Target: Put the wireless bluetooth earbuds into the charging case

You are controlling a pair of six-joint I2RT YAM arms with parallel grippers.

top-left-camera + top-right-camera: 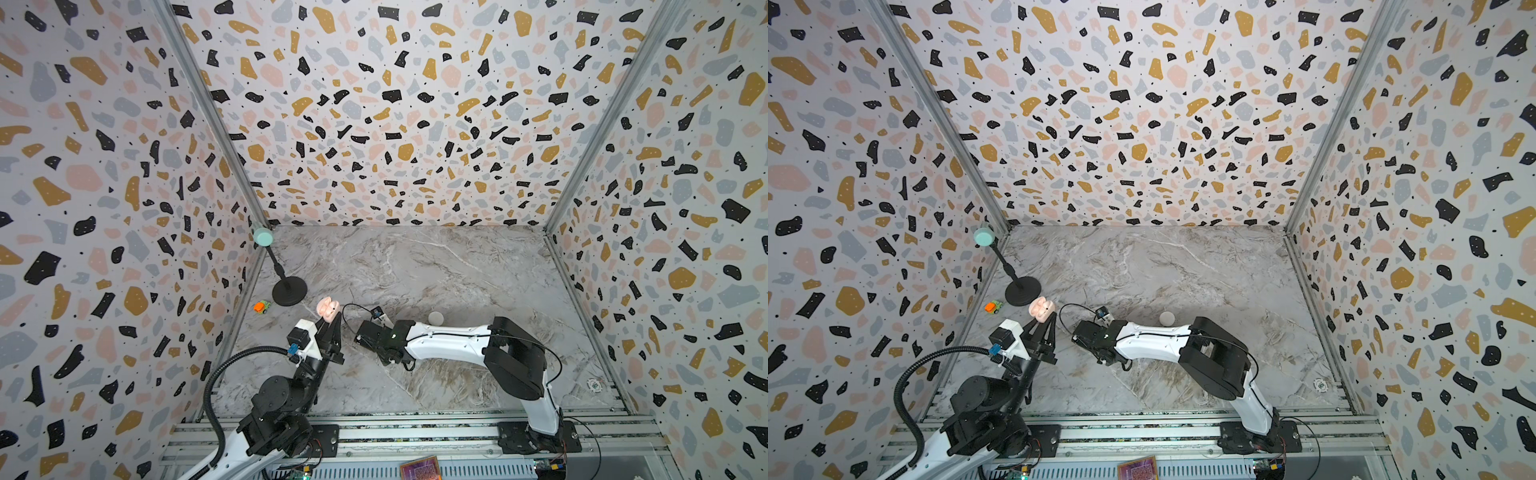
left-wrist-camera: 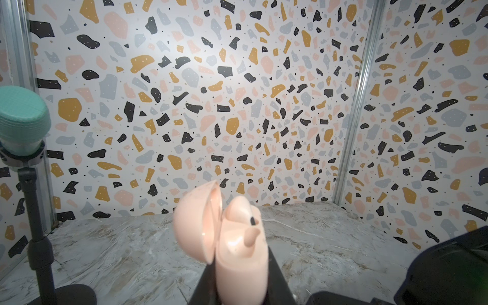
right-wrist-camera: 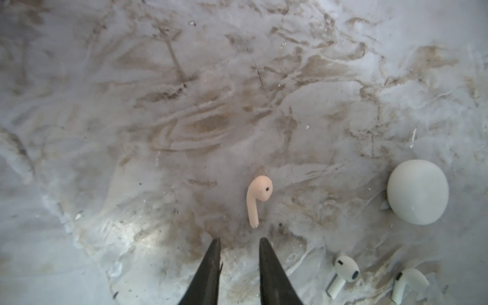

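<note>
Big marble table (image 1: 457,270) across the floor, and over it the white right arm (image 1: 449,338) reaches in toward the middle. Its right gripper (image 3: 240,240) points down at the tabletop, jaws parted by a narrow gap, nothing between them. On the other side the left arm (image 1: 286,390) is raised, left gripper (image 1: 330,321) clamped on the base of the pink charging case (image 2: 237,250), held up off the table with its lid swung open! A black stand (image 1: 289,291) with a teal head sits by the left wall. Down on the marble lies a closed white round case (image 3: 418,191), and a little orange toy car (image 1: 261,307) is near the stand's base. Now the small stuff: one pink earbud (image 3: 257,198) lies flat just ahead of the right fingertips, untouched. A seated earbud (image 2: 237,211) appears to rest inside the open pink case, and two white earbuds (image 3: 343,273) lie near the white case, apart from each other.
</note>
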